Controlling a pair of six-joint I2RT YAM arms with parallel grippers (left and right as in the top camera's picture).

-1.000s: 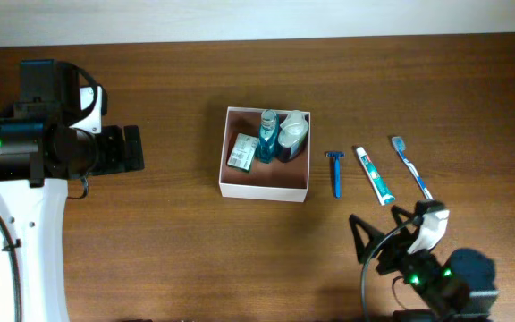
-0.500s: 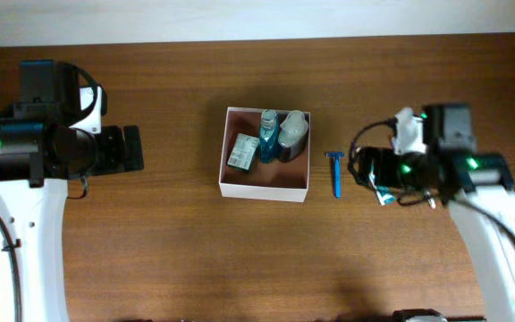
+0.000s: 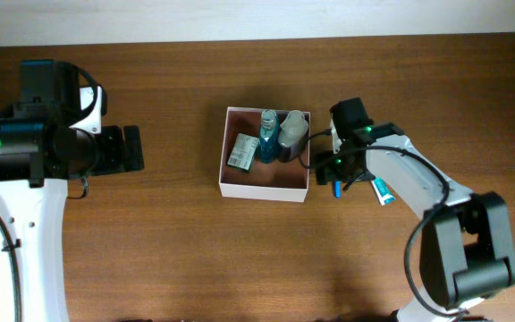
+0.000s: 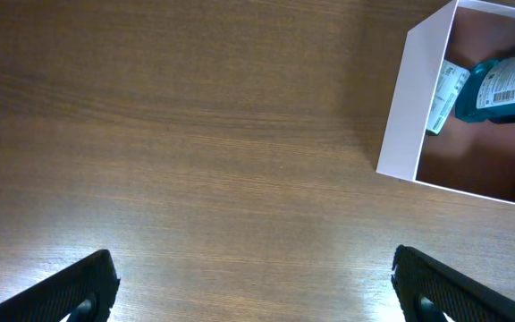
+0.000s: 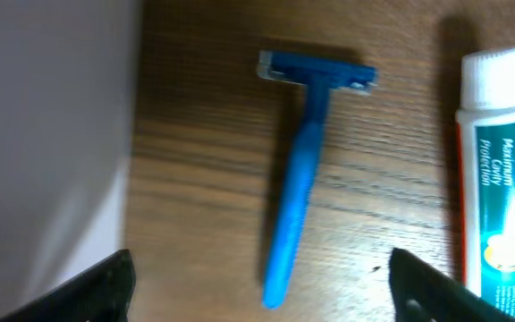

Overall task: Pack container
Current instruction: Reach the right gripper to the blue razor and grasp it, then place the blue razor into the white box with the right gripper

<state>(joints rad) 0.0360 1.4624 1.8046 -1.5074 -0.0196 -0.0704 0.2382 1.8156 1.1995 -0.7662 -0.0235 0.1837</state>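
- The container [image 3: 264,190] sits near the middle of the bench [image 3: 177,250], open top up, with white walls and a pinkish-brown floor.
- Along its far side lie a green-white soap packet [image 3: 240,151], a blue bottle [image 3: 268,134] and a pale grey item [image 3: 294,131] that is too small to identify.
- Just beside the container's right wall lies a blue razor [image 5: 298,179], head away from the camera. A white toothpaste tube [image 5: 494,179] lies at a slant to it, a little farther right.
- The right fingers [image 5: 105,286] are spread wide and empty above the razor. The handle shows between them and neither finger touches it.
- The left fingers [image 4: 83,286] are also spread wide and hold nothing, well to the left of the container over bare wood.
- The bench is dark brown wood with a fine grain. A pale strip of wall [image 3: 257,18] runs along its far edge, and light glares off the wood low in the left wrist view.
- From overhead the right arm hides most of the razor and part of the toothpaste tube.
- The left wrist view cuts the container [image 4: 409,98] off at the frame edge. The right wrist view shows only a blurred stretch of its wall [image 5: 52,134].
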